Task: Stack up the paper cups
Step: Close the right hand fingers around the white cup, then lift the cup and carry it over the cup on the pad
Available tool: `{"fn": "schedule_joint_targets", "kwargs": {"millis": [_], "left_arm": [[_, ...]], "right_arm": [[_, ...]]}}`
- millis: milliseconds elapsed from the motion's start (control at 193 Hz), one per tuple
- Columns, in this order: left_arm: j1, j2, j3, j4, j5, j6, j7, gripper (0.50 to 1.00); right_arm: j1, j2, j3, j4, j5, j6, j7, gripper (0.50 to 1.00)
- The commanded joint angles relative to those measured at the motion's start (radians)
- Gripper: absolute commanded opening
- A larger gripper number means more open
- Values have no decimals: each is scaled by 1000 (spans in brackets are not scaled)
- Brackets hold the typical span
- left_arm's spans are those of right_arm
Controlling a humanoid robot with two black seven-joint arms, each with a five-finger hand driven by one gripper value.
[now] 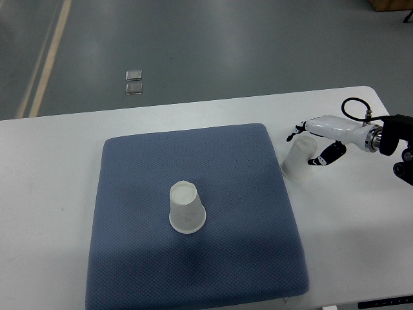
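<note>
So one white paper cup (pixel 187 208) sits upside down near the middle of the blue mat (pixel 129 194), nothing in it and no print I can make out. The right hand (pixel 314 143) has its fingers open around a second paper cup (pixel 297 163), upside down, just off the mat's right edge on the white tabletop (pixel 51 194).

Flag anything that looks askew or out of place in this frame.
One paper cup stands upside down on the blue mat. The other cup is upside down between the right hand's open fingers, off the mat on the white table. Nothing is spilled or damaged.
</note>
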Motion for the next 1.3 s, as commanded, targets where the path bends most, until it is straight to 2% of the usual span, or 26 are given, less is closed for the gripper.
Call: {"fn": "schedule_joint_targets", "kwargs": {"millis": [0,150,353,472,675,742,893,1012,1162,1297], "left_arm": [[0,0,0,0,0,0,0,1000],[0,0,0,0,0,1,0,1000],[0,0,0,0,0,0,0,1000],[0,0,-1,0,0,0,0,1000],[0,0,0,0,0,1,0,1000],[0,0,0,0,0,0,0,1000],[0,0,0,0,1,1,0,1000],[0,0,0,0,0,0,0,1000],[0,0,0,0,0,1,0,1000],[0,0,0,0,0,0,0,1000]], "right_arm": [[0,0,-7,0,-3,-1,0,807],[0,0,-9,-2,-5,-1,0,795],[-1,0,-10,-8,-7,-1,0,754],[0,0,-20,-9,-7,-1,0,719],[0,-2,-20,-20,-7,-1,0,615],[0,-8,-18,-20,-7,-1,0,594],[38,-28,-7,0,9,-3,2,590],[103,-81,0,89,20,5,2,590],[216,-152,-1,261,110,19,-1,590],[311,-202,2,419,161,83,-6,584]]}}
